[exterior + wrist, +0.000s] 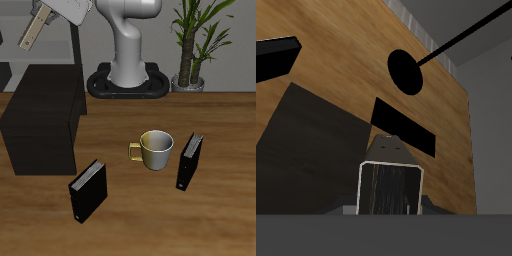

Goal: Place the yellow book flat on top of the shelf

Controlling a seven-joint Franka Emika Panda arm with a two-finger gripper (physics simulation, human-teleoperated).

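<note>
Gripper (56, 12) clamped on book (33, 31), raised high and tilted, up above and behind shelf (40, 130), well clear of its flat top. Out on table (230, 215): mug (156, 150) near the middle, black book (190, 160) upright just beside it, second black book (88, 190) upright nearer the front edge, close by the shelf's corner.

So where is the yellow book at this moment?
In the exterior view the yellow book is up in the air, held in the gripper above and behind the black shelf, far from the mug.
</note>
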